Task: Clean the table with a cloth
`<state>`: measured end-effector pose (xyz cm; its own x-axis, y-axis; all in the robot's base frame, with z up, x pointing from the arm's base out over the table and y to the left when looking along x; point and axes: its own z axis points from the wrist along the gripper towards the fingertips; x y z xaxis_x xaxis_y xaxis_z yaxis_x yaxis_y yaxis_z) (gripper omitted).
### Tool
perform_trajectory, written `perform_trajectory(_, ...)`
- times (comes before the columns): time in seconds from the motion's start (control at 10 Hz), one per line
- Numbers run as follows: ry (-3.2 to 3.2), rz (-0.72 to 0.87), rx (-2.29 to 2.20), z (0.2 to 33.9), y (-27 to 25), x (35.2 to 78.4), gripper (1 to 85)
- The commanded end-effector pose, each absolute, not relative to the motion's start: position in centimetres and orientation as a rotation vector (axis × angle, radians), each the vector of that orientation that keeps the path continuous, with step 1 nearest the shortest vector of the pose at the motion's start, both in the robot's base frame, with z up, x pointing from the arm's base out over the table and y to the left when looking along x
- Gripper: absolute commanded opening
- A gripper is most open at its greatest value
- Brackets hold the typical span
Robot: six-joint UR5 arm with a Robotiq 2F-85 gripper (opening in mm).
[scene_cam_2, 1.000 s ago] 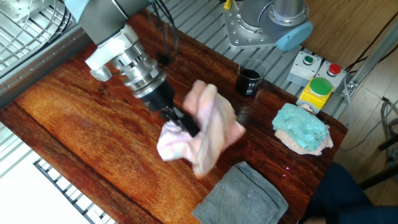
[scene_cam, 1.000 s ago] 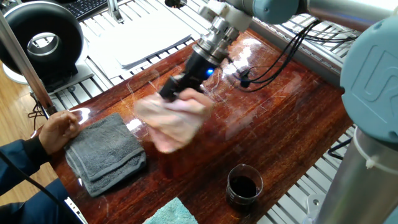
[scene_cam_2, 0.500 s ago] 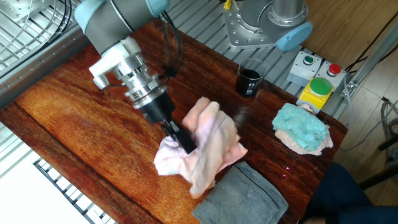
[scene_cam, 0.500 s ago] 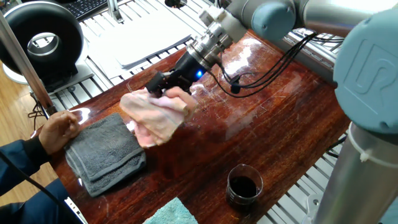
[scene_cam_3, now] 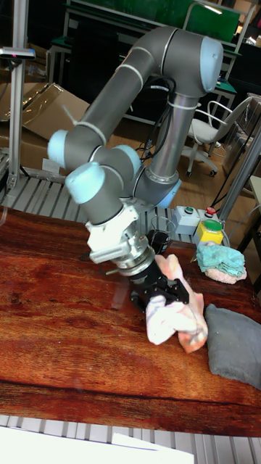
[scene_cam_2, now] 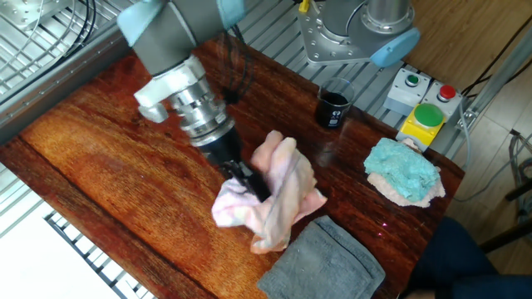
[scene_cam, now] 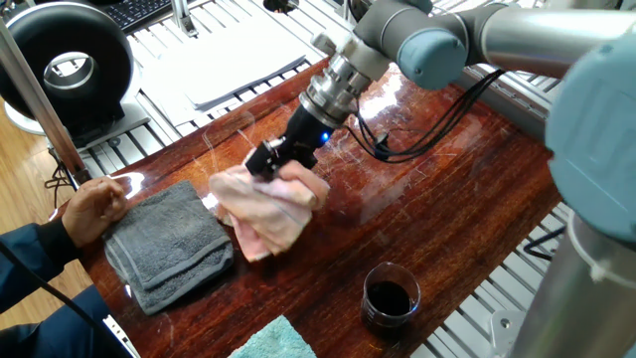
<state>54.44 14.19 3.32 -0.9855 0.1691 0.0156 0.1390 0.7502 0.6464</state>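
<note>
The pale pink cloth (scene_cam: 270, 207) (scene_cam_2: 274, 199) (scene_cam_3: 176, 312) is bunched up and held just above the glossy reddish-brown table (scene_cam: 437, 209) (scene_cam_2: 100, 158) (scene_cam_3: 58, 319). My gripper (scene_cam: 276, 166) (scene_cam_2: 253, 184) (scene_cam_3: 165, 291) is shut on the cloth's upper folds, tilted down toward the table's middle. Cloth folds hang around the fingertips and partly hide them. The cloth lies close beside the dark grey towel.
A dark grey towel (scene_cam: 169, 244) (scene_cam_2: 324, 262) (scene_cam_3: 233, 348) lies beside the cloth, with a person's hand (scene_cam: 94, 207) at its edge. A glass of dark liquid (scene_cam: 389, 294) (scene_cam_2: 333, 105), a teal cloth (scene_cam_2: 405, 172) (scene_cam_3: 221, 261) and a button box (scene_cam_2: 424, 108) stand nearby.
The gripper and cloth moved down toward the table and shifted a little sideways. The cloth stayed in the grip throughout.
</note>
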Motion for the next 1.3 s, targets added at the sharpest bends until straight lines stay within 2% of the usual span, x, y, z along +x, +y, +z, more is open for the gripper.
perform_trajectory(0.0,2.947,0.928,0.213,2.4,13.0,52.6,1.0)
perform_trajectory(0.4,2.979,0.614,-0.002,-0.2,8.6,52.7,1.0)
perform_trajectory(1.0,2.996,0.529,-0.056,-1.1,8.0,51.6,1.0)
perform_trajectory(1.2,3.011,0.435,-0.132,-1.5,6.5,51.5,1.0)
